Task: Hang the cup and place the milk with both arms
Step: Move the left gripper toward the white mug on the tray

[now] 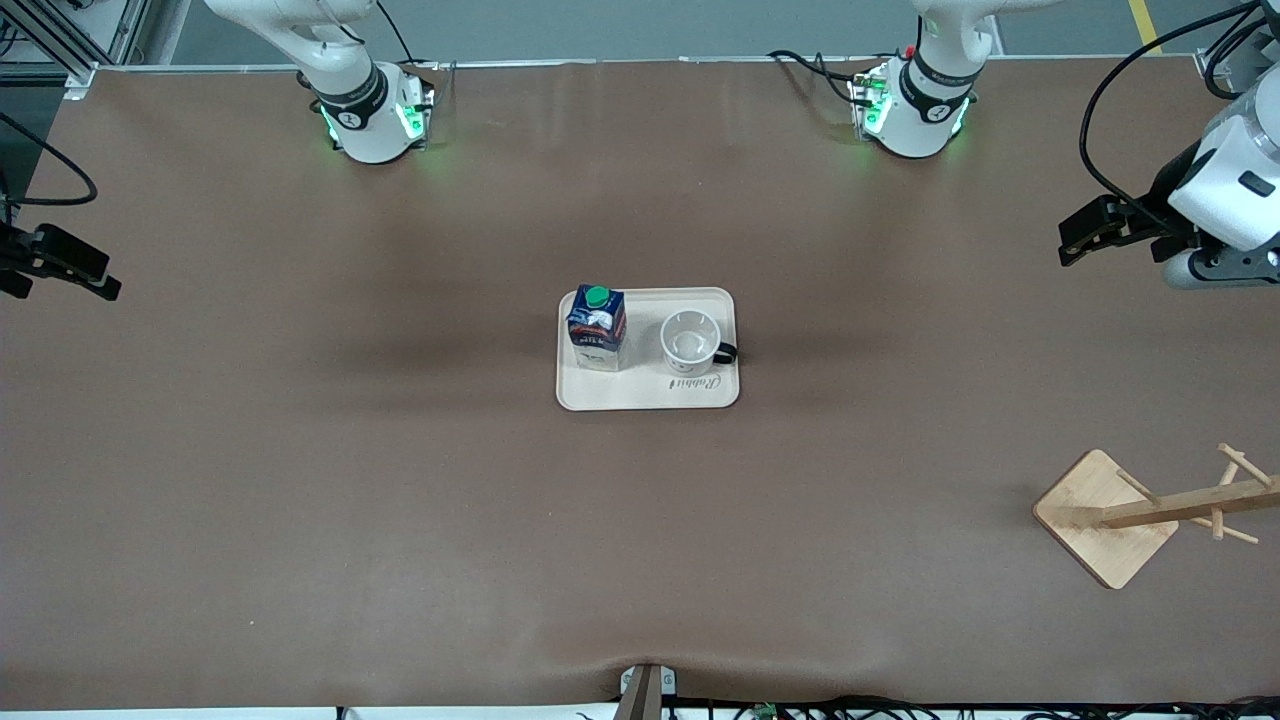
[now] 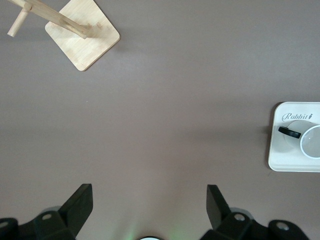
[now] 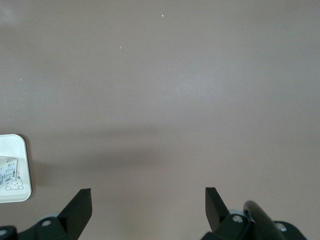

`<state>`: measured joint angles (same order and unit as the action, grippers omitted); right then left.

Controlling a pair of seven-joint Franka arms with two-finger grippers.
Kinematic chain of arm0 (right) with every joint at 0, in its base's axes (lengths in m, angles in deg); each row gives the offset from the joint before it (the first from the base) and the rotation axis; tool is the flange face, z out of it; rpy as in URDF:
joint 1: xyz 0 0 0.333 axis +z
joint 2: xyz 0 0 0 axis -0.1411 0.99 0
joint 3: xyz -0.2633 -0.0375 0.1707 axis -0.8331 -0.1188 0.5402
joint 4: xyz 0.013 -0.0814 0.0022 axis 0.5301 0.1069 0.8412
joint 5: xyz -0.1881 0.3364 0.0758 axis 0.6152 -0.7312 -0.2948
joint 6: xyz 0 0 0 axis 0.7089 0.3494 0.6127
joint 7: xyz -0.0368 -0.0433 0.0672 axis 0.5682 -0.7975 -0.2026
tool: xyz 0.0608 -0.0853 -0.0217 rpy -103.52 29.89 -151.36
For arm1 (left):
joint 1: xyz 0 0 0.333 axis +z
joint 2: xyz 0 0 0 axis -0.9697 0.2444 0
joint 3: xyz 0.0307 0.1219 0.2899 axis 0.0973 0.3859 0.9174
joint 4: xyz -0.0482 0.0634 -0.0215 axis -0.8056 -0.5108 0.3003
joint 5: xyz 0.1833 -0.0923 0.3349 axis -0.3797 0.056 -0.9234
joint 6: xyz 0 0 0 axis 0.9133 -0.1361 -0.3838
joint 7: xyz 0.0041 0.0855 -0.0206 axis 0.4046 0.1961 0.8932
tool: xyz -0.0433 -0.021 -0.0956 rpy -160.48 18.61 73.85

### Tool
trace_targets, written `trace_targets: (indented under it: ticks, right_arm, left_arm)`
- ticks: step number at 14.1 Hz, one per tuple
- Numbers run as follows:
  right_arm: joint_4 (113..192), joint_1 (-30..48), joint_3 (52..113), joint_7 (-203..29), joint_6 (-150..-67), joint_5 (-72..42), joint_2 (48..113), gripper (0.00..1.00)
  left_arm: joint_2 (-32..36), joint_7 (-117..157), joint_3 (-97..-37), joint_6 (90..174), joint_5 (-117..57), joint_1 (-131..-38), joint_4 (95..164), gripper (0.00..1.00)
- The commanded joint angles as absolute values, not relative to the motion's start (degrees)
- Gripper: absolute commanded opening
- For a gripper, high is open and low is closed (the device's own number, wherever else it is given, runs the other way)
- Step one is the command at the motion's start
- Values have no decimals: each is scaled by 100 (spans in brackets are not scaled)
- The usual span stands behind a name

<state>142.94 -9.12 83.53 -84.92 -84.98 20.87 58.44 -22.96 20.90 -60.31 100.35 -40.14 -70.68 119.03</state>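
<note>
A: Bamboo rack (image 1: 1150, 512) stands toward the near edge of the table (image 1: 300, 450) at the left arm's end, square base flat, pegged post upright.

B: Centre of table?

A: Cream tray (image 1: 600, 395) there. The milk (image 1: 597, 327) stands upright on it, green cap up, on the side toward the right arm's end. The cup (image 1: 690, 345) sits beside it, mouth up, black handle toward the left arm's end. The two are apart.

B: Pincers?

A: Left pincer (image 1: 1085, 232) hangs over bare table at the left arm's end, fingers (image 2: 80, 202) apart, holding nothing. Right pincer (image 1: 60, 265) hangs over the right arm's end, fingers (image 3: 82, 202) likewise apart and empty.
</note>
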Motion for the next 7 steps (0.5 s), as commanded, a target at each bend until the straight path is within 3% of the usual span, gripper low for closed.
trace_targets:
  ticks: [1,7]
  right_arm:
    - [14166,-1014,8418,-8511,-8472,2056,5906,100]
    - [14166,-1014,8418,-8520,-8472,2056,5906,100]
  left_arm:
    - [-2257,2009,-6050,9964,-4142,-7058,11786,100]
    - [-2056,1982,-6058,10008,-4001,-7058,11777,100]
